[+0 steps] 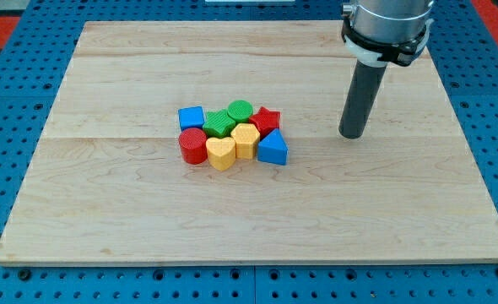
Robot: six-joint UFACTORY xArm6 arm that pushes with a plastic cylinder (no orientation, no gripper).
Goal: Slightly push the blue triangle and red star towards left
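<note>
The blue triangle (273,149) lies at the right end of a tight cluster of blocks near the board's middle. The red star (267,119) sits just above it, touching it. My tip (351,135) stands on the board to the right of both, clearly apart from them, roughly level with the gap between the star and the triangle.
The cluster also holds a yellow hexagon (245,139), a yellow heart (220,153), a red cylinder (192,145), a blue cube (191,116), a green block (219,123) and a green cylinder (240,110). The wooden board (148,219) lies on a blue pegboard surface.
</note>
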